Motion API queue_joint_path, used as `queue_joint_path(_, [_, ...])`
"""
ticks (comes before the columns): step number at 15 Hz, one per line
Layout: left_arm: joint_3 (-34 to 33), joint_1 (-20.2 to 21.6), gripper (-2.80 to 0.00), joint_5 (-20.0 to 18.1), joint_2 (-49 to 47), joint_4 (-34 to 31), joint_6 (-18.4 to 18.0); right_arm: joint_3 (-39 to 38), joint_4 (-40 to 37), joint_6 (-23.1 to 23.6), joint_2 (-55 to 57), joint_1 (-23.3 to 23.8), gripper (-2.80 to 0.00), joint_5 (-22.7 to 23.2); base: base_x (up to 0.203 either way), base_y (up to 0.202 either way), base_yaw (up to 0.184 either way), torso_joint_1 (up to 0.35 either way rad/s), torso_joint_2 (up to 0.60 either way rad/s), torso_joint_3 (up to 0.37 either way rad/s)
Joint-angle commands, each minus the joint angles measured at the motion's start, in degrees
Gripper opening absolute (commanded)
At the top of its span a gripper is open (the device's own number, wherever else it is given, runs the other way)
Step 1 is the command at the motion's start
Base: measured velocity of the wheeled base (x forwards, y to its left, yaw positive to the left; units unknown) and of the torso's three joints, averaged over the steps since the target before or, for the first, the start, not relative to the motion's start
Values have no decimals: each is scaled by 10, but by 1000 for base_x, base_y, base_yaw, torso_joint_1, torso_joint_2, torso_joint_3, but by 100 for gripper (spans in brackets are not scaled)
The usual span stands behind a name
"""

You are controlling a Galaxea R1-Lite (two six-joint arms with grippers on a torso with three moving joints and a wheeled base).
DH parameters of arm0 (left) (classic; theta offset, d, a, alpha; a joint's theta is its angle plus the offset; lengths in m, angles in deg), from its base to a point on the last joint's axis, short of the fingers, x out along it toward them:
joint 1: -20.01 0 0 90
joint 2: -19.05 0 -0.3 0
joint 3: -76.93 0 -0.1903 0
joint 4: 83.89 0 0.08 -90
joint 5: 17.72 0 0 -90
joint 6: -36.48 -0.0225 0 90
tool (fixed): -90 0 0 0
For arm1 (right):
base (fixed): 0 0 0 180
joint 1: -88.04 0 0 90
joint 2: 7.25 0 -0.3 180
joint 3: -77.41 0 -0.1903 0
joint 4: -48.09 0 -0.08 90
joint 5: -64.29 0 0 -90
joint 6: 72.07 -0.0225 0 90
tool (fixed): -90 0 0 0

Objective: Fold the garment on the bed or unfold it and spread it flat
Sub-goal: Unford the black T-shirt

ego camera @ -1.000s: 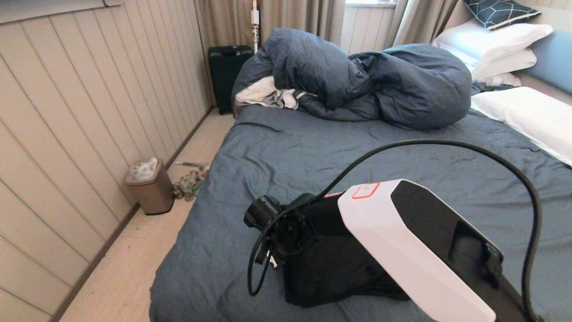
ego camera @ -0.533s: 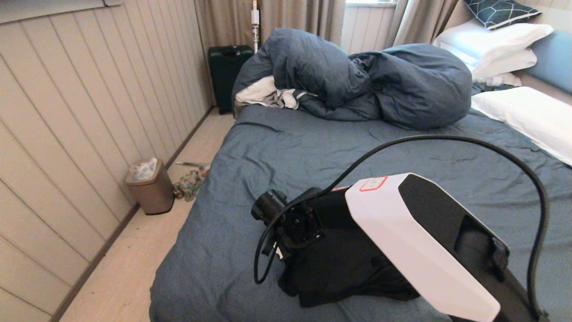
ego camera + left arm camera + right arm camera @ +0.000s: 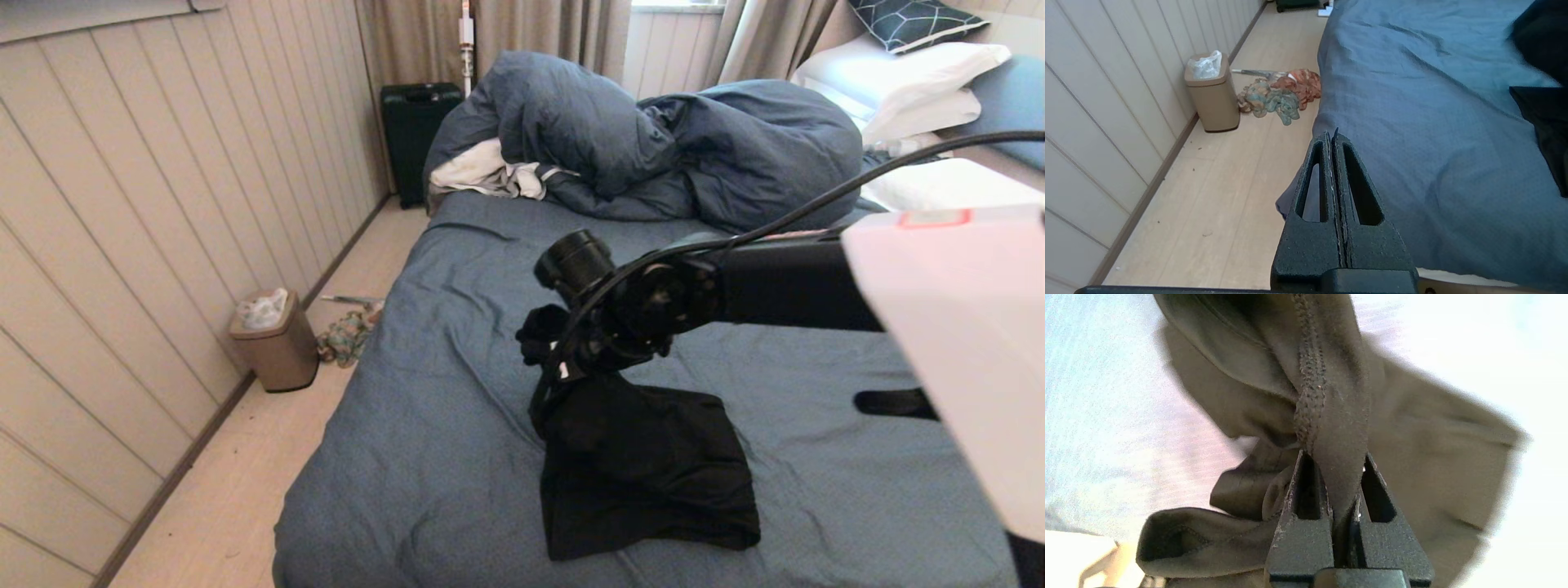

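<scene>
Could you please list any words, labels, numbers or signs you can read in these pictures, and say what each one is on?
None can be read.
Red-bordered label on the right arm's white cover: blurred, no characters legible.
Small white tag by the right gripper, where it pinches the black garment: too small to read.

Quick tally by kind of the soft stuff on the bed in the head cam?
Pillows: 4 (three white, one dark patterned)
Duvet: 1, slate-blue
White-grey cloth: 1
Black T-shirt: 1, one end pinched in the right gripper
Total: 7
</scene>
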Motion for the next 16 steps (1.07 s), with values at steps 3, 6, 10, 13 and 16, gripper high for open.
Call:
queue_joint_path(3, [-1,0,-280,0,0,1,0,-155,59,6,-159,127,-280,42,0,0,0,0,0,0])
queue_joint_path(6, [2,0,-280,2,0,-5,2,-318,162,41,-233,287,-280,124,0,0,0,0,0,0])
queue_joint_path(10, [22,0,-280,4,-4,-35,9,-467,322,95,-247,510,-280,267,0,0,0,0,0,0])
queue_joint_path(13, [143,0,-280,8,-64,-86,75,-499,414,133,-177,602,-280,335,0,0,0,0,0,0])
queue_joint_path(16, [244,-2,-280,-37,-227,-107,118,-508,484,145,-146,649,-280,367,0,0,0,0,0,0])
